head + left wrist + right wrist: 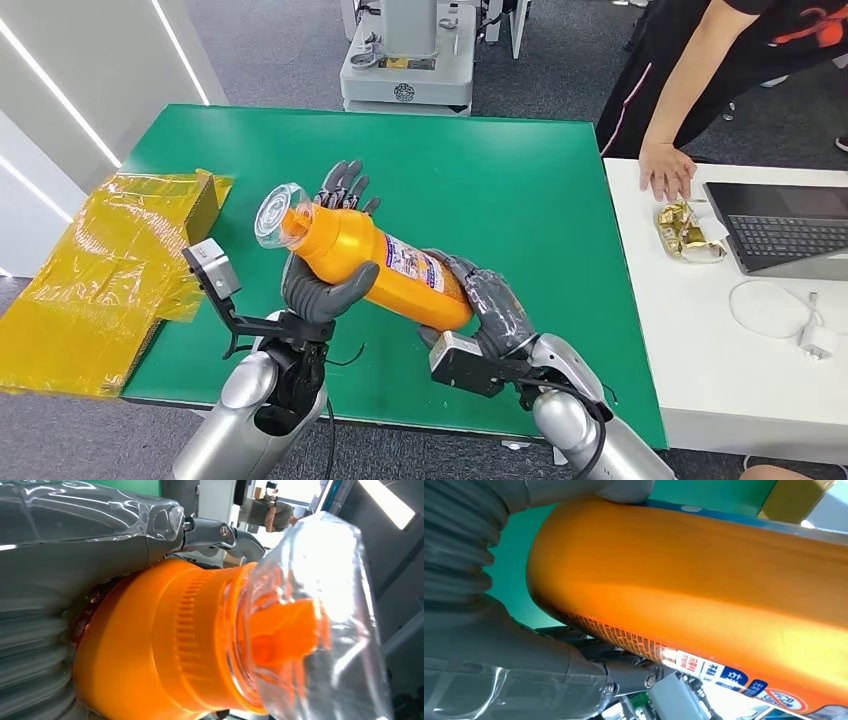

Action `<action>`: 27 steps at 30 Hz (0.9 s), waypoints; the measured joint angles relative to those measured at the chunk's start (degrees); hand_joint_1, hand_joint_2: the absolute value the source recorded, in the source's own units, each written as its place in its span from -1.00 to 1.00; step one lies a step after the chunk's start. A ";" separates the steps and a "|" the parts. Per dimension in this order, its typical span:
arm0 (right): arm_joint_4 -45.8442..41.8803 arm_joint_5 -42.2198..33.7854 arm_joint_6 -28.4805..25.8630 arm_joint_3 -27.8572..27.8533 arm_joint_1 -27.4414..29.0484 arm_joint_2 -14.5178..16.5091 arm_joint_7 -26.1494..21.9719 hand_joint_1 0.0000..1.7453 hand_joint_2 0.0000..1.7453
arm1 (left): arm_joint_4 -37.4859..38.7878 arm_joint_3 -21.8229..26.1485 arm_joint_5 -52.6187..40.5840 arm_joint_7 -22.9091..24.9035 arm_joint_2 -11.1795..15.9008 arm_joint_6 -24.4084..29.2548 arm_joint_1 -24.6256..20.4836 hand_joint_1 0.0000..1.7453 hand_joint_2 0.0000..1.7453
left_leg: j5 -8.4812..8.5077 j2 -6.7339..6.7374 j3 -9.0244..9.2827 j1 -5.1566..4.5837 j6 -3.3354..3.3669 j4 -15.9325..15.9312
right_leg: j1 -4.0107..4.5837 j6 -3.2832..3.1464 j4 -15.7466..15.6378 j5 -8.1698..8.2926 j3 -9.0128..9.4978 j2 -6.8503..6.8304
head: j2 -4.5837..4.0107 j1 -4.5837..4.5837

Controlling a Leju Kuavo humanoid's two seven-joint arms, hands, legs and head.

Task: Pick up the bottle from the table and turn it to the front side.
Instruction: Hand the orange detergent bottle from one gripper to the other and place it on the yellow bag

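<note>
Right robot hand clamps orange bottle (pixel 372 262) above green worktop (pixel 520 190), bottle lifted, tilted, clear cap (pixel 274 212) up-left. Right robot hand (pixel 492 305) wraps base at near right; left robot hand (pixel 325 280) is open around upper body near neck, fingers (pixel 343 186) behind it. Label (pixel 412 265) faces up. Yellow-wrapped box (pixel 110 270) at left edge. Far right: person's hand (pixel 667 170) on white table (pixel 720 350), beside laptop (pixel 785 225).
</note>
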 joint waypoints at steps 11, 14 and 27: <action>2.55 -0.40 1.68 0.00 -0.99 0.00 -1.81 1.00 1.00 | 2.68 0.17 -0.19 -0.09 -0.41 -0.13 -0.04 -0.77 1.00 | 0.00 0.00 0.00 0.00 0.00 0.00 | 0.00 0.00 0.00 0.00 0.00 0.00 | 0.00 -0.01; 3.15 -0.40 1.81 0.02 -1.20 0.00 -1.87 1.00 1.00 | 3.17 0.23 -0.22 -0.14 -0.54 -0.14 -0.04 0.73 1.00 | 0.00 0.00 0.00 0.00 0.00 0.00 | 0.00 0.00 0.00 0.00 0.00 0.00 | 0.00 -0.01; 4.94 -0.40 2.36 0.38 -2.16 0.00 -2.42 1.00 1.00 | 4.20 0.61 -1.09 -0.94 -1.07 -0.05 -0.02 1.00 1.00 | 0.00 0.00 -0.01 0.00 0.00 0.00 | 0.00 0.00 0.00 0.00 -0.02 0.00 | 0.00 -0.01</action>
